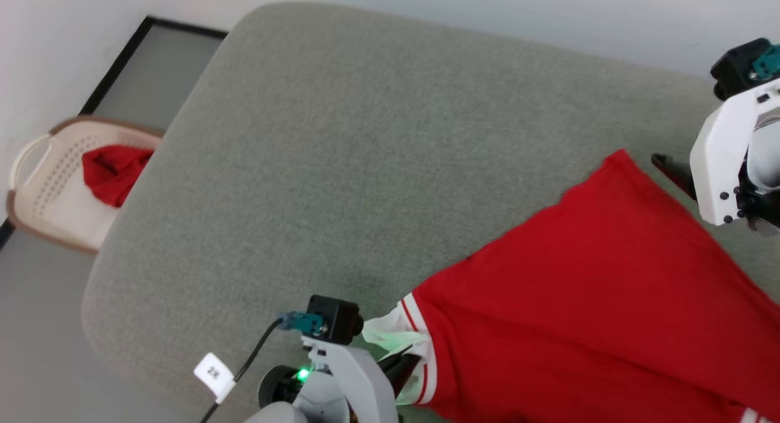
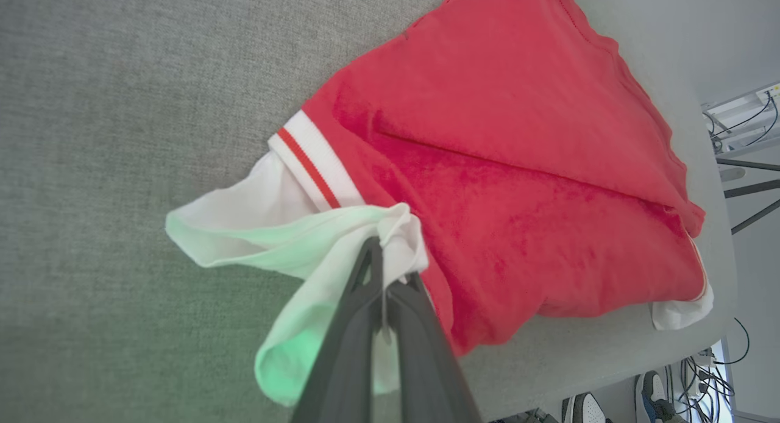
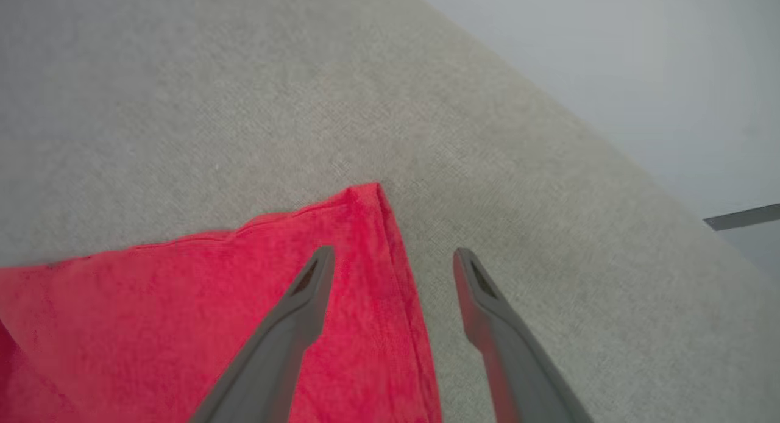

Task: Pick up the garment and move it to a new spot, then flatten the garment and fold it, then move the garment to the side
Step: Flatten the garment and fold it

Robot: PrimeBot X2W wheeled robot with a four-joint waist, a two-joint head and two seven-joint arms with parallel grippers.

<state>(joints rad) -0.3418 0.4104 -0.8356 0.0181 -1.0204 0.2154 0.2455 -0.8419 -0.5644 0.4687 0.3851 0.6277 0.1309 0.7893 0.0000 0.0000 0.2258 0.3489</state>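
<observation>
The left gripper (image 2: 381, 258) is clamping the white sleeve of the shirt (image 2: 518, 136); the right gripper (image 3: 393, 261) is hanging wide open above its red corner, holding nothing.

Cable tag (image 1: 213, 373): "2", rest unclear

Grey fabric-covered padded worktop (image 1: 341, 142), corners rounded. One item lies on it: a red jersey shirt (image 1: 579, 289), spread across the near right, one corner pointing far. Its white sleeve (image 2: 244, 228), with red-striped trim (image 2: 314, 167), is bunched at the shirt's left edge. Far left, a cream laundry basket (image 1: 55, 173) stands on the floor (image 1: 36, 325).
</observation>
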